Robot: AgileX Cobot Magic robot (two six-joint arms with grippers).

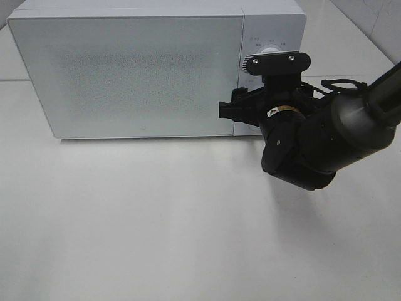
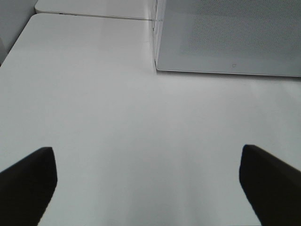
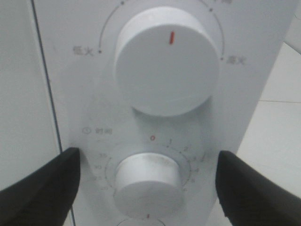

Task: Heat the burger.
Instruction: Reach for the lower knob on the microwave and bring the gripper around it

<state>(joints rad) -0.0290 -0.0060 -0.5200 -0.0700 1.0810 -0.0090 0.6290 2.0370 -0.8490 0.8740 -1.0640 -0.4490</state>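
The burger is out of view in every frame. The white microwave point(image 1: 125, 69) stands at the back of the table with its door shut. My right gripper point(image 1: 250, 116) is up against its control panel point(image 3: 263, 42). In the right wrist view this gripper point(image 3: 148, 157) is open, its two dark fingers point(image 3: 42, 188) on either side of the lower dial point(image 3: 148, 181) with gaps between them and it. The larger upper dial point(image 3: 167, 61) has its red mark pointing up. My left gripper point(image 2: 146, 153) is open over bare table, holding nothing.
The white table point(image 1: 156, 226) stretches in front of the microwave. The microwave's lower front corner point(image 2: 157, 68) shows in the left wrist view. A seam to a second table top point(image 2: 94, 15) runs beside it. The right arm's black body point(image 1: 313, 144) hangs before the panel.
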